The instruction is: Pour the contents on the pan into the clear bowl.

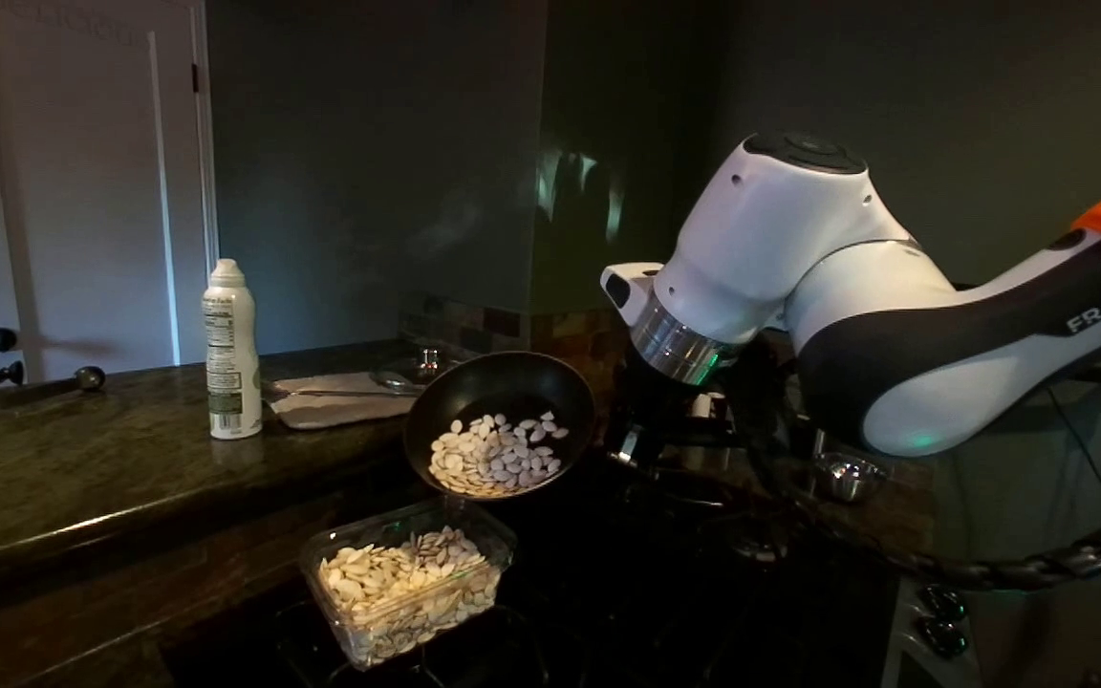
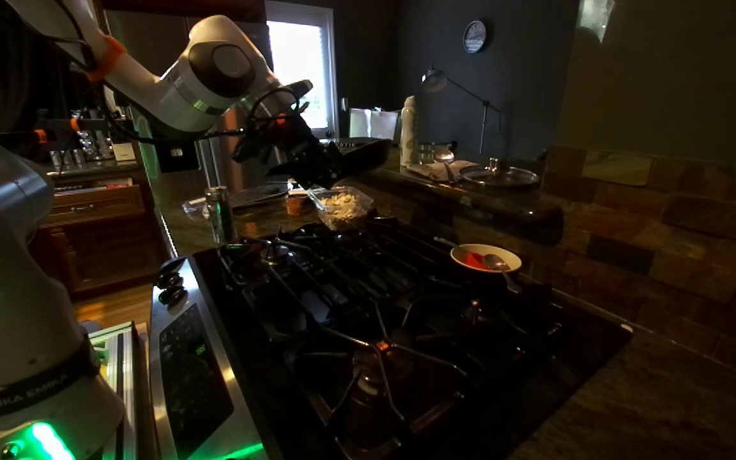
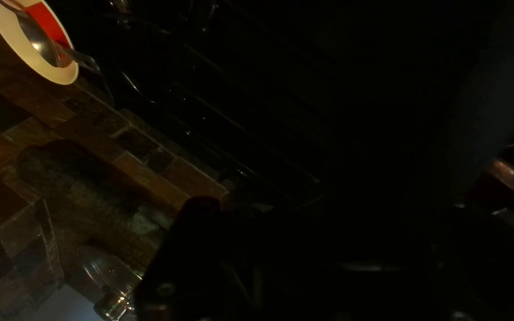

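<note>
Clear plastic forms the rounded-corner rectangular bowl (image 1: 421, 594), near left in an exterior view, well filled with pale flat seeds (image 1: 378, 571). Right of it hangs a tilted round black frying pan (image 1: 503, 394), loose off-white seeds (image 1: 495, 457) gathered toward its lower edge. Rightmost, the dark gripper (image 1: 622, 445) seems clamped on the pan, though shadow hides the contact. Best to centre the pan's lip over the bowl and tip slowly, lest it overflow.

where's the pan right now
In an exterior view, the pan is tilted near mid-picture, above and a little right of the clear bowl, with the robot arm on its right.
</note>
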{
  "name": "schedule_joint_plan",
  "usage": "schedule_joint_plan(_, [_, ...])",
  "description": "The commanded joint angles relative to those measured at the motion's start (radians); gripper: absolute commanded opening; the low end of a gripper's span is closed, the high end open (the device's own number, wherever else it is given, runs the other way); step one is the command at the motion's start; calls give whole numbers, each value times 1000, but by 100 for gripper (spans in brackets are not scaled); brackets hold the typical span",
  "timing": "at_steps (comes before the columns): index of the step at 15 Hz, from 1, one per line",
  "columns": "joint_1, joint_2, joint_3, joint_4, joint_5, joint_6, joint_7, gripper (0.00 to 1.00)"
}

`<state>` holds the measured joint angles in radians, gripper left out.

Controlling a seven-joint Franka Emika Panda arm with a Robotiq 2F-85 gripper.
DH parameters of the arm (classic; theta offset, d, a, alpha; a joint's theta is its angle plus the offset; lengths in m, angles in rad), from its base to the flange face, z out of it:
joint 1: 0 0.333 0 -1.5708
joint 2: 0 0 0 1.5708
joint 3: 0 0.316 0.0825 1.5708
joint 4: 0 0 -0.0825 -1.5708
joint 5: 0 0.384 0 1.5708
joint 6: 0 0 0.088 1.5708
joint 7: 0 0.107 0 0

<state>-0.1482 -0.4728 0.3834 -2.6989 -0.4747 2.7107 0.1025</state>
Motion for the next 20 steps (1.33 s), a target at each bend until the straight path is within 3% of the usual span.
schedule_joint_plan(1, [28,10,-29,7,-23,-8,15,0])
schedule_joint_plan(4, [-37,-23,64,0,-77,7,99,0])
schedule_joint_plan(14, [-164,-40,273,37,-216,-27,346,0])
schedule_joint_plan(16, [-159,7,271,57,-180,-34,321,0])
schedule_joint_plan(20, [-146,-12,254,18,-179,-8,303,0])
